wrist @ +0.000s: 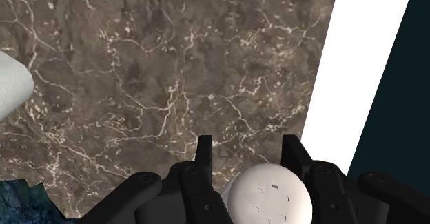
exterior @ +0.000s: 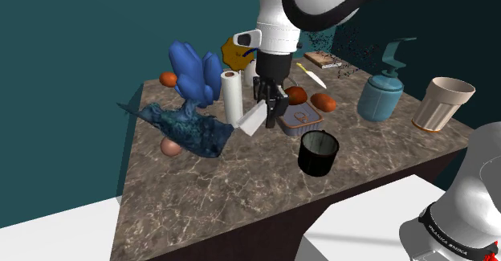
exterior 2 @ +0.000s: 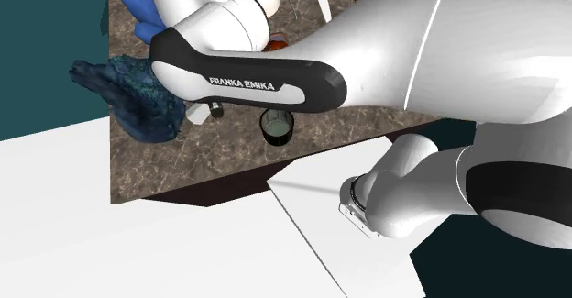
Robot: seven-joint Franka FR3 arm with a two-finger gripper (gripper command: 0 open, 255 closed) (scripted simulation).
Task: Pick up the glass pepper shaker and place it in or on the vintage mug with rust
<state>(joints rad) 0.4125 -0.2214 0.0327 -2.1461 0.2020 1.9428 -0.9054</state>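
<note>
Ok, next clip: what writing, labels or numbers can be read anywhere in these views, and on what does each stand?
"FRANKA EMIKA": white letters on the dark band of the arm, second exterior view.
White lettering on the dark ring at the arm's foot, shoulder view: too small to read.
White shaker clasped in the pincer: small dark marks on its top, no letters.
No other text can be made out.
</note>
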